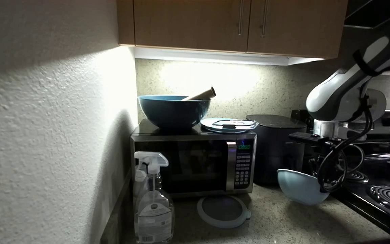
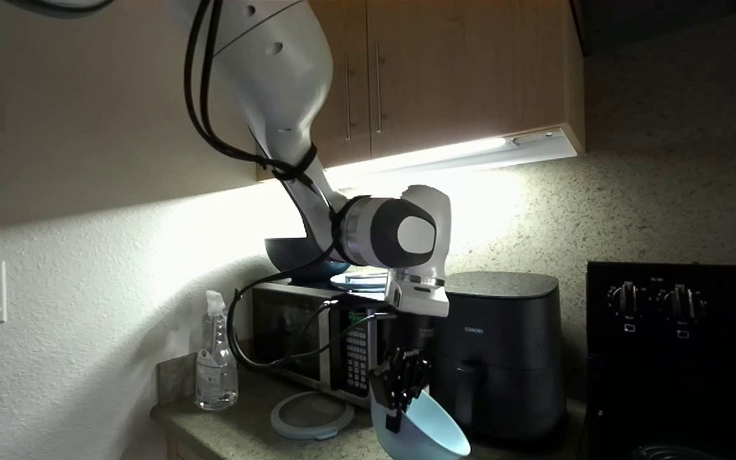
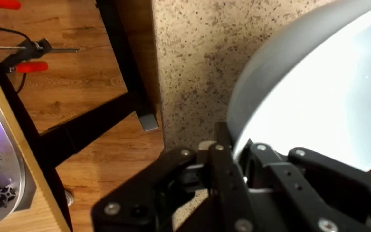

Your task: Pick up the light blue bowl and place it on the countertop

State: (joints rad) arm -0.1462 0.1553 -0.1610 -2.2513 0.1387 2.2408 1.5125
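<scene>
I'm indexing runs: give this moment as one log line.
gripper: shut on rim of light blue bowl | bowl: tilted, over countertop | placing: not yet done

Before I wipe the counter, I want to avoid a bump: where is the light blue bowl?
In both exterior views, the light blue bowl is right of the lid, partly in front of the air fryer, held tilted in the gripper.

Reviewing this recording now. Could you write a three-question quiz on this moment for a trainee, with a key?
1. Multiple choice: what is the gripper holding? A, a spray bottle; B, the light blue bowl; C, the large dark blue bowl.
2. True or false: the thing in the grip is held level.
3. Fill in: the flat round lid lies on the ____, in front of the microwave.

Key: 1, B, gripped at its rim; 2, false, it is tilted; 3, countertop.
</scene>
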